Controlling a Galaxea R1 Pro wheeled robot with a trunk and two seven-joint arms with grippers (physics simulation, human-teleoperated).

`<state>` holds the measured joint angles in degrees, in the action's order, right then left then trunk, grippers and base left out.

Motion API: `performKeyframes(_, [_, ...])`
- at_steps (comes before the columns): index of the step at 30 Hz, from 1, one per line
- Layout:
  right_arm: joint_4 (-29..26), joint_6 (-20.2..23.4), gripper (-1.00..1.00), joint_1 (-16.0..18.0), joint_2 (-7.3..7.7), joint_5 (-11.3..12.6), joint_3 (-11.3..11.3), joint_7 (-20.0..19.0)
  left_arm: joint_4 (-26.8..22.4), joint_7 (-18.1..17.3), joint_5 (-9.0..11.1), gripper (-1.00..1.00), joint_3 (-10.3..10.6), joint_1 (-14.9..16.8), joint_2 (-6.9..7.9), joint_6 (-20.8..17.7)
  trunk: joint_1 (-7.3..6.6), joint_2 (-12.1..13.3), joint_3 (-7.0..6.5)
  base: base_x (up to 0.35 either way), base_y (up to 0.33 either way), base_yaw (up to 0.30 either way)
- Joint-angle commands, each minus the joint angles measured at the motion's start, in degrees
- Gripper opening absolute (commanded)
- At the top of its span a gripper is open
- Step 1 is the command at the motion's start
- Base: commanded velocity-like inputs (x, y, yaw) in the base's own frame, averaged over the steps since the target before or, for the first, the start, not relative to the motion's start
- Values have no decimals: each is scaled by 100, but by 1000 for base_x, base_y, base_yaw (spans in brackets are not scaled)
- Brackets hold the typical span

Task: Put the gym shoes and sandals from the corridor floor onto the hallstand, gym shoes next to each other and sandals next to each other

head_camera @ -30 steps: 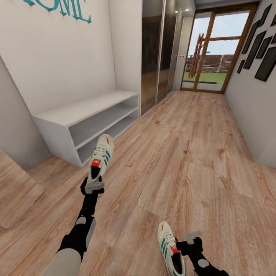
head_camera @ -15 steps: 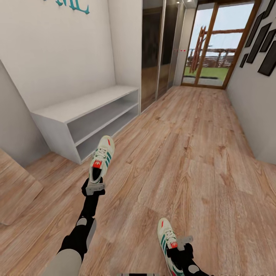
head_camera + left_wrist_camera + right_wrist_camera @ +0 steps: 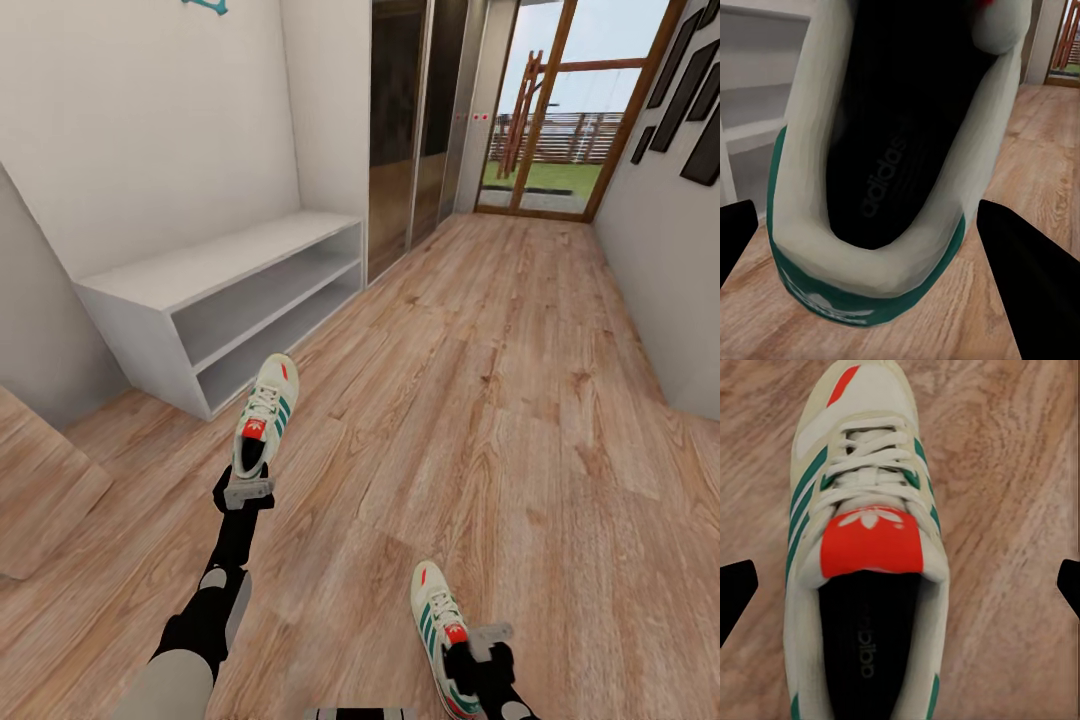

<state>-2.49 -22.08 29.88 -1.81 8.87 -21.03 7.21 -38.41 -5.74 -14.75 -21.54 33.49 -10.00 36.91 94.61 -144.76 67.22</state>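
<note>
One cream gym shoe (image 3: pixel 264 412) with green stripes hangs toe-forward above the corridor floor (image 3: pixel 480 400). My left gripper (image 3: pixel 247 490) is shut on its heel. The left wrist view shows its dark opening (image 3: pixel 889 150) between the fingers of my left gripper (image 3: pixel 870 229). The second gym shoe (image 3: pixel 437 620) lies on the floor near my base. My right gripper (image 3: pixel 478 645) hovers open over its heel end. In the right wrist view that gym shoe (image 3: pixel 866 555) sits well inside the spread fingers of my right gripper (image 3: pixel 904 585). The sandals are out of view.
The hallstand, a low white two-tier bench (image 3: pixel 215 265), stands against the left wall, under plain wall with teal letters. Mirrored closet doors (image 3: pixel 410 120) follow it. A glass door (image 3: pixel 560 110) ends the corridor, and dark frames (image 3: pixel 690 90) hang on the right wall.
My right gripper has moved left, from beside the floor shoe to over its heel. The view has tilted slightly downward. The left arm and its shoe have held still.
</note>
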Motion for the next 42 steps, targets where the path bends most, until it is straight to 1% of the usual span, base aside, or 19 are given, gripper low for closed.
performKeyframes(1, [7, -12, 100, 0, 8, 0, -3, 0, 0, 3, -1, -100, 0, 0, 0, 0, 0, 0, 0, 0, 0, 0])
performKeyframes(2, [8, -16, 100, 0, 10, 0, -3, 0, 0, 3, -1, -100, 0, 0, 0, 0, 0, 0, 0, 0, 0, 0])
performKeyframes(3, [14, -23, 100, 0, 10, 1, -9, 0, 2, 2, -1, -100, 28, 0, 0, 0, 3, -1, 22, 0, 0, 0])
performKeyframes(5, [17, -23, 100, 0, 7, 1, -11, 0, 1, 2, -1, -100, 84, 0, 0, 0, 3, -1, 22, 0, 0, 0])
performKeyframes(8, [21, -24, 100, -4, -5, 1, -17, 0, 1, 3, -1, -100, 225, 0, 0, 0, 3, -1, 22, 0, 0, 0])
performKeyframes(13, [27, -24, 100, -15, -37, -5, -22, -3, 7, 3, -1, -100, 284, 0, 0, 0, 3, -1, 22, 0, 0, 0])
performKeyframes(18, [29, -19, 100, -41, -64, -7, -23, -7, 8, 3, -1, -100, 302, 0, 0, 0, 3, -1, 22, 0, 0, 0])
performKeyframes(22, [29, -17, 100, -52, -70, -8, -24, -8, 9, 3, -1, -100, 306, 0, 0, 0, 13, -7, 111, 0, 0, 0])
performKeyframes(28, [29, -16, 100, -60, -73, -8, -24, -9, 13, 3, -1, -100, 307, 0, 0, 0, 13, -7, 111, 0, 0, 0])
performKeyframes(35, [29, -16, 100, -62, -73, -8, -24, -9, 18, 3, -1, -100, 308, 0, 0, 0, 26, -13, 222, 0, 0, 0])
performKeyframes(37, [29, -11, 100, -62, -73, -9, -24, -9, 18, 3, -1, -100, 308, 0, 0, 0, 26, -13, 222, 0, 0, 0])
performKeyframes(42, [29, -10, 100, -62, -73, -8, -24, -9, 18, 3, -1, -100, 308, 0, 0, 0, 39, -20, 332, 0, 0, 0])
